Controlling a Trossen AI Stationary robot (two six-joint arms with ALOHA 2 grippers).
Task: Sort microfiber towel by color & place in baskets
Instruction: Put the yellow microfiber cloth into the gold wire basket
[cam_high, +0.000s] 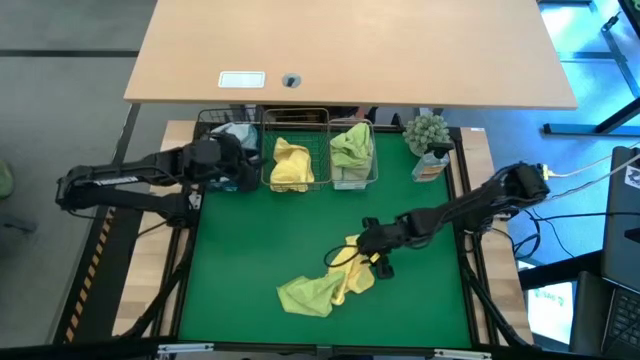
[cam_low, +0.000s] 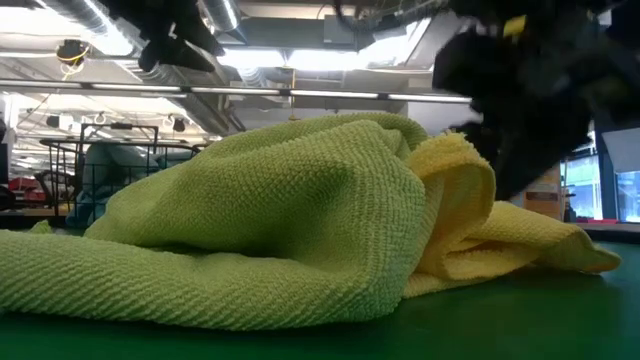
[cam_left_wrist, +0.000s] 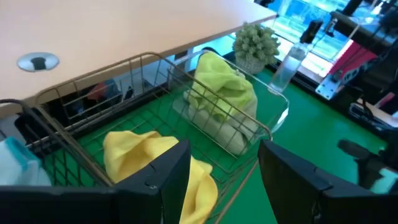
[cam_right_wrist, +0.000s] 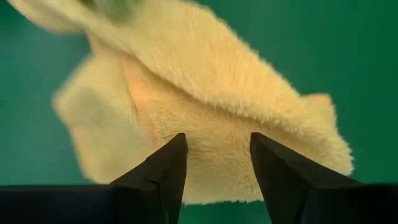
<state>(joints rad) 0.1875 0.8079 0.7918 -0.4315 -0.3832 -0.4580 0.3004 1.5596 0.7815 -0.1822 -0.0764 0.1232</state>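
- The left gripper (cam_high: 240, 165) hovers at the black basket (cam_high: 205, 125), left of the silver basket (cam_high: 296, 115) that serves as landmark; its fingers stand partly open and hold nothing.
- Three baskets, counted left to right: the black one with a blue-grey towel (cam_high: 238, 133) inside, the silver one with a yellow towel (cam_high: 291, 166), and just right of it the clear basket (cam_high: 368, 172) with a green towel (cam_high: 352, 146).
- Towels seen: five, three of them sorted. Two lie loose on the green mat (cam_high: 250, 240), well in front of the silver basket: a loose green towel (cam_high: 307, 293) overlapping a loose yellow towel (cam_high: 358, 272).
- The right gripper (cam_high: 373, 248) hangs just over the loose yellow towel, fingers open and not yet closed on it.
- The step in hand looks like the pick of the yellow towel. The next move calls for closing on yellow pile alone, lifting clear of the green, then carrying it to the silver basket.
- One potted plant (cam_high: 429, 135) stands right of the clear basket.
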